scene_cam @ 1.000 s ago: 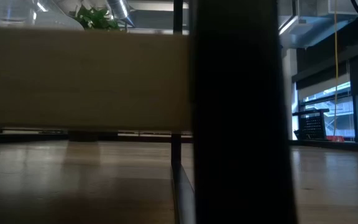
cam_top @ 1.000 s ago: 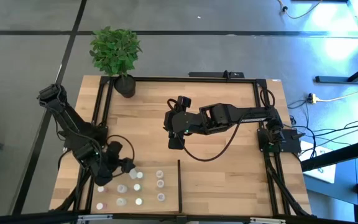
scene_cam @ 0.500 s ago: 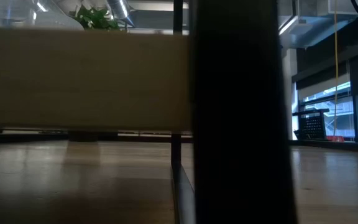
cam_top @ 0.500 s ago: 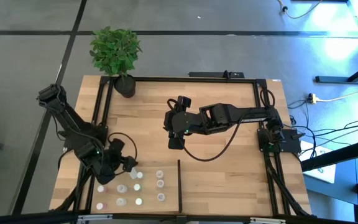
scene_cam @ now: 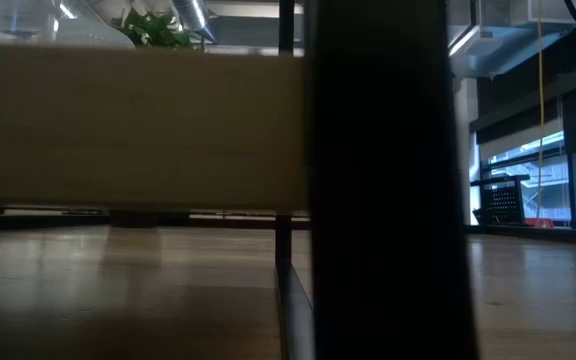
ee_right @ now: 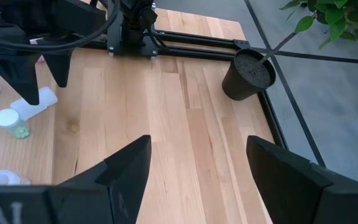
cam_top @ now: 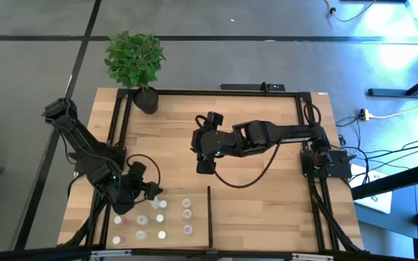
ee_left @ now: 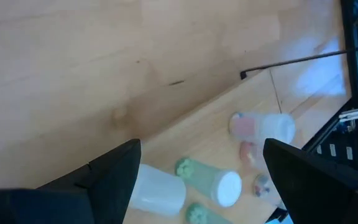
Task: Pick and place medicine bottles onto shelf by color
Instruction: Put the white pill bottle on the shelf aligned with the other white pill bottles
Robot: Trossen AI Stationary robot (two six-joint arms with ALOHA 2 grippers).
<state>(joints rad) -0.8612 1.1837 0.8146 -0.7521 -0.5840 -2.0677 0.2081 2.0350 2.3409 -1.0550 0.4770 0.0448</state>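
Wooden table (cam_top: 267, 210) seen from above, edged by black rails (cam_top: 223, 92). A potted plant (cam_top: 135, 59) stands at the table's 11 o'clock corner.

Left gripper (cam_top: 151, 190) sits low toward 7 o'clock, at the upper left edge of the bottle cluster. Its fingers (ee_left: 114, 171) are spread apart and released; nothing is clamped between them. In the left wrist view, one white bottle (ee_left: 159, 186) lies on its side just beside a finger, and a green-tinted bottle with a white cap (ee_left: 213, 180) lies next to it. A clear bottle with pinkish contents (ee_left: 260, 126) lies farther off, near the end of the divider bar (ee_left: 291, 61).

The medicine bottles (cam_top: 162, 217) are grouped on the wood at about 7 o'clock, left of the short black divider bar (cam_top: 209, 214). Roughly three loose rows; some tops white, some contents pinkish. Exact count unclear.

Right gripper (cam_top: 205, 164) hangs over the table's centre, well apart from the bottles, pointing toward 9 o'clock. Its fingers (ee_right: 126, 168) are spread wide with only bare boards between them; it holds nothing.

Low view is blocked by a pale panel (scene_cam: 133, 125) and a dark post (scene_cam: 383, 180); no bottles or grippers can be made out there.
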